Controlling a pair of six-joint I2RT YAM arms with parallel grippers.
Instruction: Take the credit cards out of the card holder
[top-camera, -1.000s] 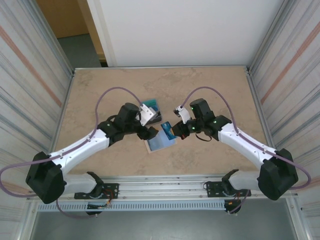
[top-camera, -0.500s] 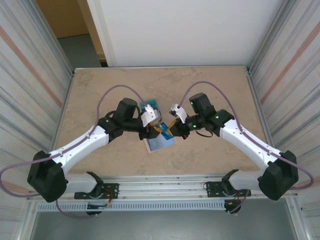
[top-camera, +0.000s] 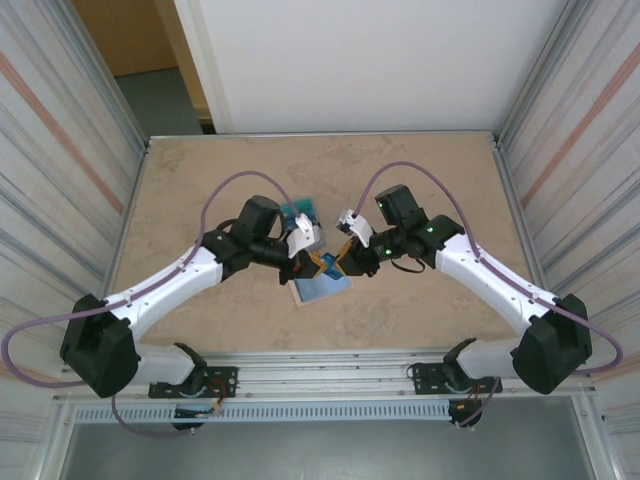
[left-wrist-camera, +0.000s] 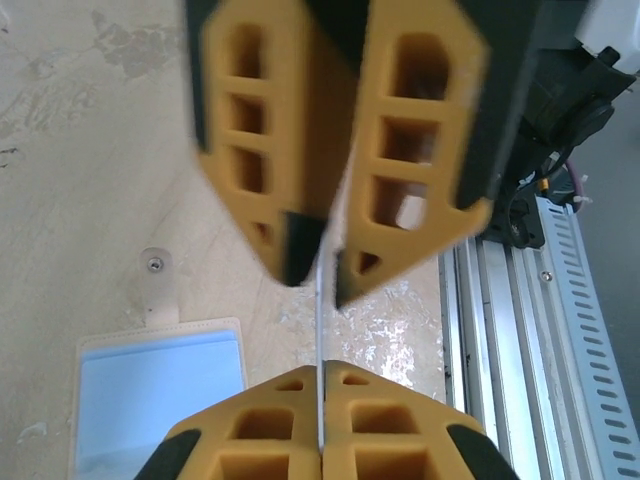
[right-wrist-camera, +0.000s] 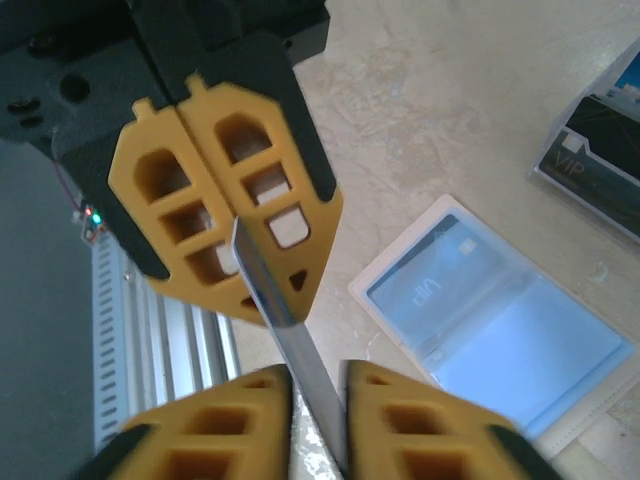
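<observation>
One credit card (right-wrist-camera: 300, 350) changes hands: your left fingers (right-wrist-camera: 232, 200), apart a moment ago, now pinch it while your right fingers (left-wrist-camera: 365, 255) slacken open, leaving it clear of the card holder (right-wrist-camera: 520, 350).

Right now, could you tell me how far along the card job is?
Done: a stack of cards lies near the holder. In hand: one card, pinched by the left fingers, the right fingers parted around it. Left: a VIP card in the holder's pocket.

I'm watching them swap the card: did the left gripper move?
Yes: the left gripper slid right, farther over the card holder, toward the right gripper.
</observation>
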